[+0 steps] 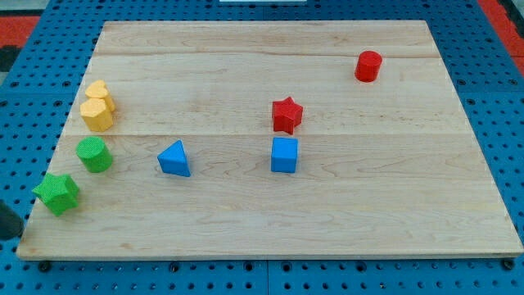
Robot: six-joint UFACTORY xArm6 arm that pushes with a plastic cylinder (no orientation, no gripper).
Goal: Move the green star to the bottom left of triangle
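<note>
The green star (57, 194) lies near the board's bottom left corner. The blue triangle (174, 158) lies to its upper right, left of the board's middle. A dark shape at the view's left edge looks like my rod, with my tip (10, 234) just off the board's edge. It is left of and slightly below the green star, with a small gap between them.
A green cylinder (94, 154) stands between the star and the triangle, just up and right of the star. A yellow heart (98, 92) and yellow hexagon (97, 115) sit above it. A blue cube (284, 155), red star (286, 115) and red cylinder (368, 65) lie further right.
</note>
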